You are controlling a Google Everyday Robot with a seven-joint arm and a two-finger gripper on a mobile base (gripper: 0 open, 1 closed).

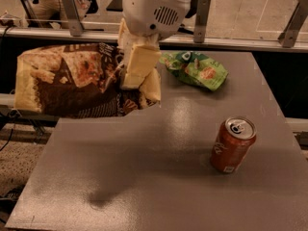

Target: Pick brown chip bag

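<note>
The brown chip bag (72, 81) is large, crinkly, dark brown and cream with chip pictures. It hangs in the air above the table's left side, lying roughly level. My gripper (137, 76) is shut on the bag's right end, its cream fingers (139, 61) clamped over the crinkled edge. The white arm housing (156, 8) rises above it at the top centre. The bag's shadow falls on the grey table (159, 186) below.
A smaller green snack bag (195, 69) lies at the table's back centre. An orange soda can (232, 145) stands upright on the right side. A metal rail (231, 42) with posts runs behind the table. The floor drops off past the left edge.
</note>
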